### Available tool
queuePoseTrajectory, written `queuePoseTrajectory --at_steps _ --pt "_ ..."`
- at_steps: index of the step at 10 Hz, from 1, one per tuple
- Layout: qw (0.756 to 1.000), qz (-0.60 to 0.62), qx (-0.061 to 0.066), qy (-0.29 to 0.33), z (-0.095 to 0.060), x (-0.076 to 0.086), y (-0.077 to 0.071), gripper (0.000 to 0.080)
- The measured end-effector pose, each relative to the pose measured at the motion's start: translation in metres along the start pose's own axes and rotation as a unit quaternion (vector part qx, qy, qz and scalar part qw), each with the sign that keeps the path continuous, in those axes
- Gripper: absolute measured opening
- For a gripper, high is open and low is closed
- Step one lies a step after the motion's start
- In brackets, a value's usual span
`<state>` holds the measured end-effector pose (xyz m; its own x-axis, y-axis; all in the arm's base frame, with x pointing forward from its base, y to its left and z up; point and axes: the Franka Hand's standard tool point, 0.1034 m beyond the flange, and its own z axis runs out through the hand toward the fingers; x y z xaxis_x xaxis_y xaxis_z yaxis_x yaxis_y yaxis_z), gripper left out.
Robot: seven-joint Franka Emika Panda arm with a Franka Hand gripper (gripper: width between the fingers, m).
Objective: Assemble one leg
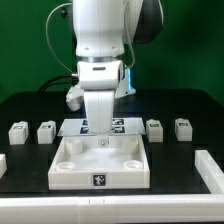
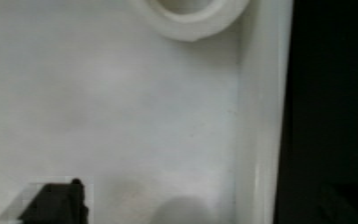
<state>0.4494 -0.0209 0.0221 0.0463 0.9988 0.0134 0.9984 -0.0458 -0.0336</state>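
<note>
Four small white legs with square markers stand on the black table: two at the exterior view's left [image 1: 17, 131] [image 1: 46, 131] and two at its right [image 1: 154, 128] [image 1: 183, 127]. The large white square panel [image 1: 75, 170] with round corner sockets lies in the middle. My gripper [image 1: 101, 141] hangs low over the panel's far part, open and empty. In the wrist view the panel [image 2: 123, 110] fills most of the frame, with one socket [image 2: 194, 15] at its corner. One dark fingertip [image 2: 55, 205] shows over the panel; the other is lost against the black table.
The marker board [image 1: 125, 125] lies just behind the panel. White barrier pieces stand at the exterior view's left edge [image 1: 2, 160] and right [image 1: 210, 170]. A white ledge [image 1: 110, 208] runs along the table's front.
</note>
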Motion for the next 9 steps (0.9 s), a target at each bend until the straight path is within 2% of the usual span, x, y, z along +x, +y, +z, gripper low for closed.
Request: queuePoseTrajectory --at_steps 1,2,3,4,5,6,7,9 --pt "1.0 0.001 0.0 0.0 0.0 -0.0002 -0.0001 0.065" --pt "1.0 0.002 0.001 0.0 0.0004 -0.0003 -0.0006 0.0547" --pt "1.0 0.002 0.001 0.0 0.0005 -0.0004 -0.0007 0.0392" --pt "1.0 0.002 0.001 0.0 0.0007 -0.0004 -0.0009 0.0392" --pt "1.0 0.002 0.001 0.0 0.0008 -0.0004 -0.001 0.0211" --pt "1.0 0.002 0.001 0.0 0.0008 -0.0004 -0.0011 0.0211" --pt "1.0 0.002 0.001 0.0 0.0008 -0.0005 -0.001 0.0056" --pt "1.0 0.002 0.001 0.0 0.0008 -0.0005 -0.001 0.0056"
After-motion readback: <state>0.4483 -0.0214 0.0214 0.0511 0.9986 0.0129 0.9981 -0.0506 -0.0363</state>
